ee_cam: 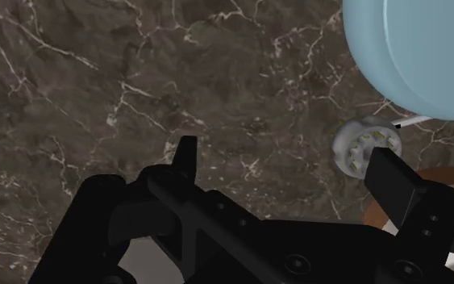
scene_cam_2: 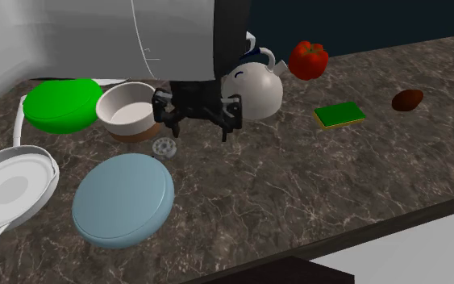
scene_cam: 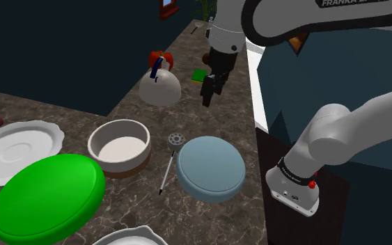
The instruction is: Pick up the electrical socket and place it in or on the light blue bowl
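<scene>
**Open gripper hangs over the counter, socket lies beside the blue bowl**

In the shoulder view the white arm rises from its stand at the lower right, bends at a grey elbow and runs across the top of the picture. Its wrist turns downward, so the gripper (scene_cam: 208,87) points at the dark marble counter (scene_cam: 215,122). The gripper hangs in the air just beside the white kettle (scene_cam: 160,87), clear of the surface. In the second exterior view it (scene_cam_2: 199,125) sits in front of the kettle (scene_cam_2: 253,89) and near the white bowl with a brown band (scene_cam_2: 127,109). The jaws are spread wide with nothing between them. In the wrist view the two black fingers (ee_cam: 187,153) stand far apart over bare marble.

The electrical socket (scene_cam: 175,138) is a small, round, pale grey disc with a ring of little holes. It lies flat on the counter, between the white bowl (scene_cam: 120,146) and the light blue bowl (scene_cam: 211,168), just beside the blue bowl's rim. In the second exterior view it (scene_cam_2: 165,147) lies below the gripper, towards the light blue bowl (scene_cam_2: 123,199). The wrist view shows it (ee_cam: 368,145) close by one fingertip, with the blue bowl (ee_cam: 426,56) beyond
</scene>
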Controlling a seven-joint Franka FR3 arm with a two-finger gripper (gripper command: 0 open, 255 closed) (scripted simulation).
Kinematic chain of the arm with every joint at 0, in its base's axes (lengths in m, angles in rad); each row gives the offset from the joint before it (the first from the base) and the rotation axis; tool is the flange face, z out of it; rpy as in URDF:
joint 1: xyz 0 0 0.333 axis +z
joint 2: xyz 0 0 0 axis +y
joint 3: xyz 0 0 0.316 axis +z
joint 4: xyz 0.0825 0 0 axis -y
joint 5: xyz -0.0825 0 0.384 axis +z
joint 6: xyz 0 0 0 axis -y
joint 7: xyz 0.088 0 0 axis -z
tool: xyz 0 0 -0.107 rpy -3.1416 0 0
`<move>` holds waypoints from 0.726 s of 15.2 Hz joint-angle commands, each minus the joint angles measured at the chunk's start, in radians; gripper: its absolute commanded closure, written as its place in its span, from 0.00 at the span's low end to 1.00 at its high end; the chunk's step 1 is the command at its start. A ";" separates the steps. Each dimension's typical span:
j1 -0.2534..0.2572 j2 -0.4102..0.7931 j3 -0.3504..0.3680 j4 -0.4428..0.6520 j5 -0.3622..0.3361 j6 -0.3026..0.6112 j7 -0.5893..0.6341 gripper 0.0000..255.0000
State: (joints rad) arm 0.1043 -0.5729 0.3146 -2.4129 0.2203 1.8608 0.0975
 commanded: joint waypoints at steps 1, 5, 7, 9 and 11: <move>0.011 0.049 0.046 0.002 0.007 0.054 0.034 0.00; 0.021 0.163 0.129 0.018 -0.004 0.158 0.097 0.00; 0.022 0.228 0.170 0.034 -0.021 0.208 0.134 0.00; 0.022 0.297 0.211 0.054 -0.047 0.256 0.176 0.00; 0.020 0.371 0.251 0.079 -0.086 0.300 0.224 0.00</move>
State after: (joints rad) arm 0.1246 -0.2441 0.5422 -2.3451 0.1544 2.1310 0.2926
